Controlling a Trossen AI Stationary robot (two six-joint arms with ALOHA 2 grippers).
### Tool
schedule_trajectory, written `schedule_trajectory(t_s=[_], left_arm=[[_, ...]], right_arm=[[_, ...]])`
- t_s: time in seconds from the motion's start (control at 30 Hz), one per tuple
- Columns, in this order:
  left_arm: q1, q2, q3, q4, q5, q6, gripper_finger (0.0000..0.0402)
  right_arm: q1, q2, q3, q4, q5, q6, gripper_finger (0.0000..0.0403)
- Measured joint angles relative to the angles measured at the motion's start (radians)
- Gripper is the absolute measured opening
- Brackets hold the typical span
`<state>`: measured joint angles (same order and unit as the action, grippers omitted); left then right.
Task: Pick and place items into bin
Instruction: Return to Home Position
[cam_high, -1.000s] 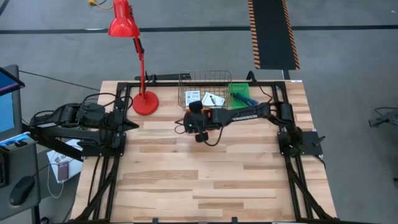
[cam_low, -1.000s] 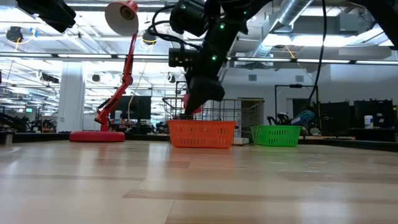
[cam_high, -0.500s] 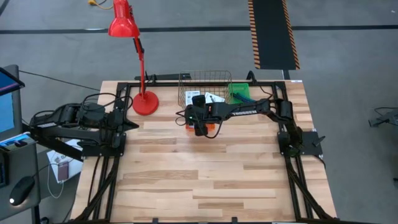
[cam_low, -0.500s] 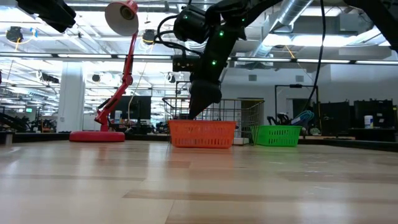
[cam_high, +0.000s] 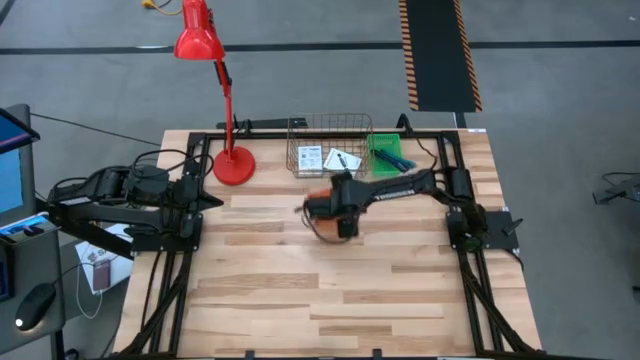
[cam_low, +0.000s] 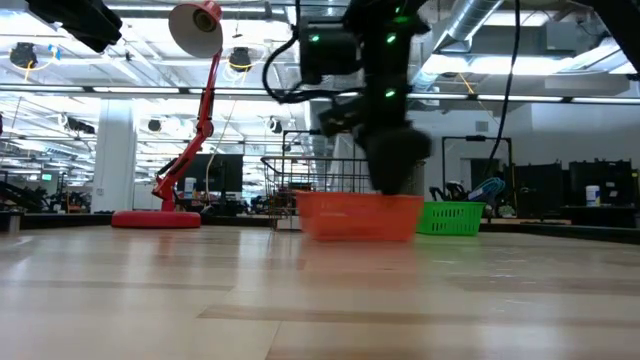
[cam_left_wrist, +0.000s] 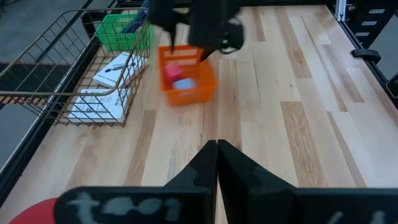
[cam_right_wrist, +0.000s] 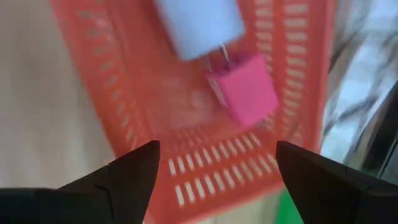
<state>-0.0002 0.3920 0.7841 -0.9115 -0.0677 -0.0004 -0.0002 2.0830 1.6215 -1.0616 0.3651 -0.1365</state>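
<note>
Right gripper (cam_right_wrist: 216, 149) hangs directly above the orange bin (cam_left_wrist: 188, 97), fingers (cam_right_wrist: 127, 177) spread wide, holding nothing.

Orange bin: slotted plastic, sits on the wooden table (cam_high: 300, 290). It shows blurred in the low view and the right wrist view.
- Pink piece (cam_right_wrist: 244, 90): small cube, lying on the bin floor.
- Pale blue cube (cam_right_wrist: 199, 25): in the bin just beside the pink one; whether they touch, cannot tell.

Wire basket (cam_high: 330, 122): just behind the orange bin. It holds 2 white printed cards (cam_high: 310, 157), black marks on them, lying flat side by side.

Green bin (cam_high: 372, 148): behind the orange bin, just beside the basket. Dark teal sticks (cam_high: 392, 157) lie inside.

Red lamp (cam_high: 232, 165): base near the basket, on the side away from the green bin.

Left gripper (cam_left_wrist: 217, 152): well apart from the orange bin at the table's left edge, fingers pressed together, empty.
</note>
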Motion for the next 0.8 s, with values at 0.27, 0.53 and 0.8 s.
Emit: schedule_trajectory(t_s=[0.27,0.53,0.8], left_arm=[[0.000,0.000,0.000,0.000,0.000,-0.001,0.0000],[0.000,0.000,0.000,0.000,0.000,-0.002,0.0000],[0.000,0.000,0.000,0.000,0.000,-0.001,0.0000]], right_arm=[[0.192,-0.002,-0.010,-0.290,0.013,0.106,0.0317],[0.307,-0.003,0.023,-0.303,0.405,0.152,0.0317],[0.413,-0.190,0.026,-0.513,0.900,0.375,0.0318]])
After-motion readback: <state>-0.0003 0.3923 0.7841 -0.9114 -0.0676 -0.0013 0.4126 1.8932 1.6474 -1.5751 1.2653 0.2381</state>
